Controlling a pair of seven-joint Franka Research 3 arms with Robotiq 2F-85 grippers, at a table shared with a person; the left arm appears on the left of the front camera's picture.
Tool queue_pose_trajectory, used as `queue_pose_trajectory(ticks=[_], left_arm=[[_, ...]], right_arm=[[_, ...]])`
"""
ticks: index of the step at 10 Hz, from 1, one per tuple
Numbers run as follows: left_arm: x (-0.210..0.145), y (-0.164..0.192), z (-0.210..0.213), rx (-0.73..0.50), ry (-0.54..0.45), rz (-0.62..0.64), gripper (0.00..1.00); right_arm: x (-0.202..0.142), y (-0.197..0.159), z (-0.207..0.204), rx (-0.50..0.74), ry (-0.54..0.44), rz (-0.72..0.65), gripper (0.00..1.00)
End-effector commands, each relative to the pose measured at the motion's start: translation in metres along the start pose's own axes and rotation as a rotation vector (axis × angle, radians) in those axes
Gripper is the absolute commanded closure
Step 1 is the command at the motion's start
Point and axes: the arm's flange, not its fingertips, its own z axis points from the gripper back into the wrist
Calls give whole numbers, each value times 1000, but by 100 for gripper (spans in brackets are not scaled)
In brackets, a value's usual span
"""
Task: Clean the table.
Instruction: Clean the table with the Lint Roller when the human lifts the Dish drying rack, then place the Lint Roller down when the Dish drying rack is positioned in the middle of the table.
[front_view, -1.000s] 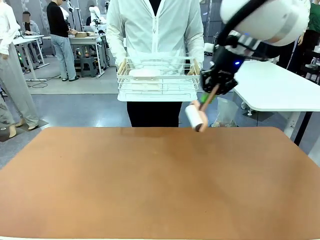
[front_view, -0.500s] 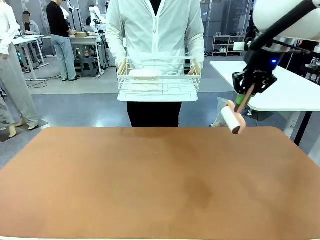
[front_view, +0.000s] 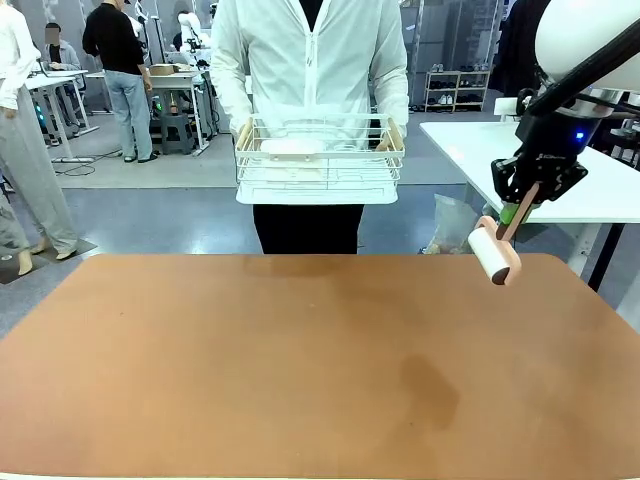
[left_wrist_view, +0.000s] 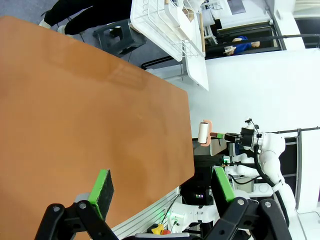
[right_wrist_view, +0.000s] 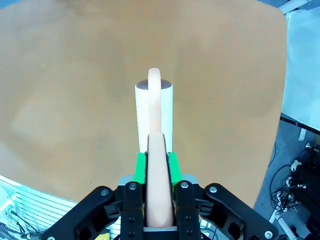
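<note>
We saw our right hand (front_view: 522, 204) clenched on the handle of a lint roller (front_view: 491, 254), roller above the far right edge of the counter (front_view: 250, 380), our left hand (left_wrist_view: 161, 192) released, fingers apart

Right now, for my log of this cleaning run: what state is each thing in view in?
White lint roller with peach handle, lifted, hanging in the air.
Large reddish-brown matte table, not touched by the roller, which hangs near its far right corner.
Right gripper, shut on the roller's handle.
Left gripper, open, holding nothing.
White wire basket, held up by the person's hands, something white inside.
</note>
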Motion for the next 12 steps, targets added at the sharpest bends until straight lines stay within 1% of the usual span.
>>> queue_pose_trajectory(ticks=[1, 12], left_arm=[[-1, -1, 2, -18, -1, -6, 0], [-1, -1, 2, -18, -1, -6, 0]], right_arm=[[-1, 1, 1, 5, -3, 2, 79], [-1, 1, 1, 5, -3, 2, 79]])
